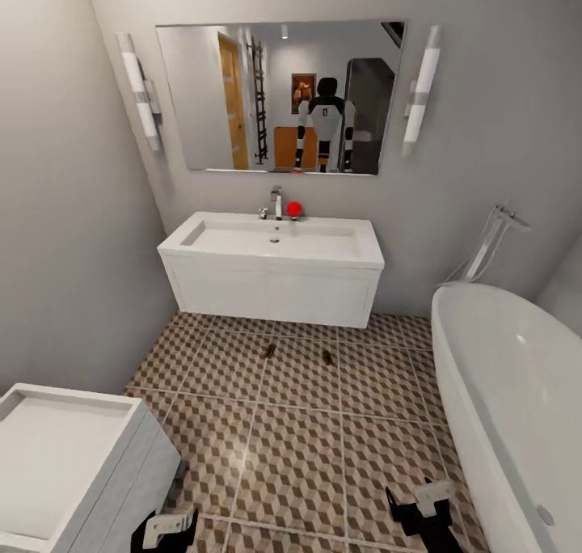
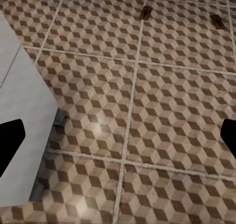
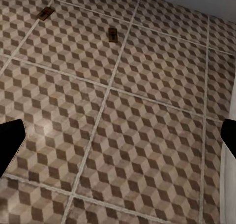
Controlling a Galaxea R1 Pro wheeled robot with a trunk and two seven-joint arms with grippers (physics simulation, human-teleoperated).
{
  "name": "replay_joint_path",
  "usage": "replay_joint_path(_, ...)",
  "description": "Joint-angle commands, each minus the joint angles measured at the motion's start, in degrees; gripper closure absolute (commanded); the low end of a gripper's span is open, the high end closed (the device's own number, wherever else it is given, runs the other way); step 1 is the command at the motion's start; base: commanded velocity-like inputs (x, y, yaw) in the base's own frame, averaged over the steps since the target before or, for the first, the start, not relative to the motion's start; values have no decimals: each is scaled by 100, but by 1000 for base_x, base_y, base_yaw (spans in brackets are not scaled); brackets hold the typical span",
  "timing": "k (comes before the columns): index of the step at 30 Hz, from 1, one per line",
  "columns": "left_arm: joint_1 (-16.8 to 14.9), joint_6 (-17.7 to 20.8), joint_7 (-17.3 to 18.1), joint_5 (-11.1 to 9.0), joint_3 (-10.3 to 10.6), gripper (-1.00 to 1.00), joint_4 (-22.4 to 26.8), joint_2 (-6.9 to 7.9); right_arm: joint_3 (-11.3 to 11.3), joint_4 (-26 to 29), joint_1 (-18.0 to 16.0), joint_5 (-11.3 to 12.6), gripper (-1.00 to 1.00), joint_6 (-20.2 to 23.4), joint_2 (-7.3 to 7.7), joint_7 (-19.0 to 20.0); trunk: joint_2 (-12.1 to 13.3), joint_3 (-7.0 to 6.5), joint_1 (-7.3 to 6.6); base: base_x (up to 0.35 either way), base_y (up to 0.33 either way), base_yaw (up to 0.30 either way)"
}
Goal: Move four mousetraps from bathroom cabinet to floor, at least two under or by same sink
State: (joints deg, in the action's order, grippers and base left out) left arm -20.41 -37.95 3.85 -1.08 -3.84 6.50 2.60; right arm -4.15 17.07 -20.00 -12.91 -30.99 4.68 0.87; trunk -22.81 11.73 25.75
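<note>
Home bathroom: wall-hung sink (image 1: 271,272), mirror (image 1: 279,96), bathtub (image 1: 509,391), tiled floor (image 1: 299,448).

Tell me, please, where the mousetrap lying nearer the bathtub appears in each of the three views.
Head view: mousetrap on the floor in front of the sink, right of the other mousetrap.
Left wrist view: near the upper right corner.
Right wrist view: upper middle.
Shared landmark: the grout line running just right of the trap nearer the bathtub.
</note>
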Motion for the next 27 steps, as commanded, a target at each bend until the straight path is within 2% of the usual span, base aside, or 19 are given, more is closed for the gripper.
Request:
replay_joint_path(1, -6, -14, 40, -10, -38, -100, -8, -4, -43, -2, -4, -53, -100, -21, -3, 9, -11, 11, 3, 0, 0, 254)
replay_joint_path(27, -6, -10, 38, -1, -38, -100, -107, -63, -42, -2, -4, -53, -100, -21, -3, 10, -11, 11, 3, 0, 0, 255)
